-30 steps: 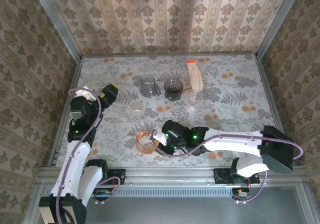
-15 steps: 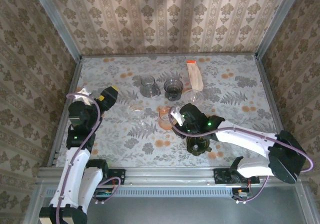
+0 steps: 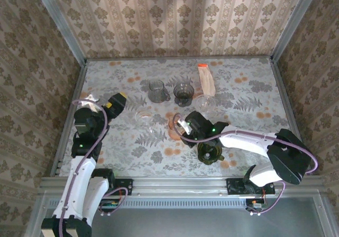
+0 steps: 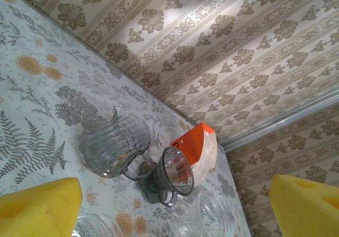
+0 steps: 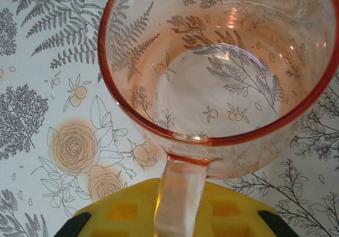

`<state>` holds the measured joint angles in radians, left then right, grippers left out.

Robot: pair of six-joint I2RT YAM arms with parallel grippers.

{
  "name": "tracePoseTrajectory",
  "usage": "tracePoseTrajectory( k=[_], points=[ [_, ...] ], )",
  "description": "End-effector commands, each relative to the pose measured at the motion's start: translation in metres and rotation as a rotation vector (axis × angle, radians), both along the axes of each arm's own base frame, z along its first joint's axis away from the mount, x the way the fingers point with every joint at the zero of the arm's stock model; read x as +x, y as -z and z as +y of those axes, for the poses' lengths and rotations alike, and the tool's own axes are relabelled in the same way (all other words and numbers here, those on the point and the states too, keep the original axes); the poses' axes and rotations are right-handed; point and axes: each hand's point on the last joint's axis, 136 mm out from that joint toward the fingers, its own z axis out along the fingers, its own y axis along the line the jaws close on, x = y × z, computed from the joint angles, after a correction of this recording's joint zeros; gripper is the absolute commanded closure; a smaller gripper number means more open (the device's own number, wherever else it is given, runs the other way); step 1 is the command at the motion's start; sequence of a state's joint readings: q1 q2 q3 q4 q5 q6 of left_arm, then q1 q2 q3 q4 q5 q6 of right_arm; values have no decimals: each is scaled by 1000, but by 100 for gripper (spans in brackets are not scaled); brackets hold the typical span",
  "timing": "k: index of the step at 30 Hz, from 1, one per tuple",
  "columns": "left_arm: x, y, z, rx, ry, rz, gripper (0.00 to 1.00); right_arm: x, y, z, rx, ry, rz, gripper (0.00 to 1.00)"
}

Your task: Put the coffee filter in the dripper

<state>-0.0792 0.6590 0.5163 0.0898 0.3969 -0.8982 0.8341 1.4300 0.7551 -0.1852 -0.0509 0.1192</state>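
Its far rim cut off, the empty pink translucent glass cup (image 5: 222, 88) is pinched at its handle (image 5: 179, 186) by the right gripper (image 5: 177, 213), while the left gripper (image 3: 116, 102) gapes wide.

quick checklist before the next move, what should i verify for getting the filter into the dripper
1. Right gripper shut on the pink dripper handle: ok.
2. Pink dripper has no filter inside: ok.
3. Left gripper open: ok.
4. Filter pack near the back wall, nothing on top: ok.
5. A filter held by either gripper: not ok.
6. Pink dripper resting flat on the table: cannot tell.
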Motion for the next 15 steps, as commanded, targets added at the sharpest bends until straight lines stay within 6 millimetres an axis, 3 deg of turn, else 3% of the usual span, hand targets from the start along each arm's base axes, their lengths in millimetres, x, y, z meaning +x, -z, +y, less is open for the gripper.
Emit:
tracePoseTrajectory(
  k=[1, 7, 10, 15],
  points=[
    [-2, 2, -5, -13, 24, 5, 7, -2, 3, 6, 3, 17, 16, 83],
    [0, 4, -7, -14, 31, 16, 7, -8, 9, 9, -8, 24, 30, 69],
    [0, 4, -8, -13, 35, 20, 6, -9, 4, 10, 3, 29, 20, 55],
    [-1, 3, -10, -13, 40, 20, 5, -7, -31, 7, 57, 75, -20, 36]
  ],
)
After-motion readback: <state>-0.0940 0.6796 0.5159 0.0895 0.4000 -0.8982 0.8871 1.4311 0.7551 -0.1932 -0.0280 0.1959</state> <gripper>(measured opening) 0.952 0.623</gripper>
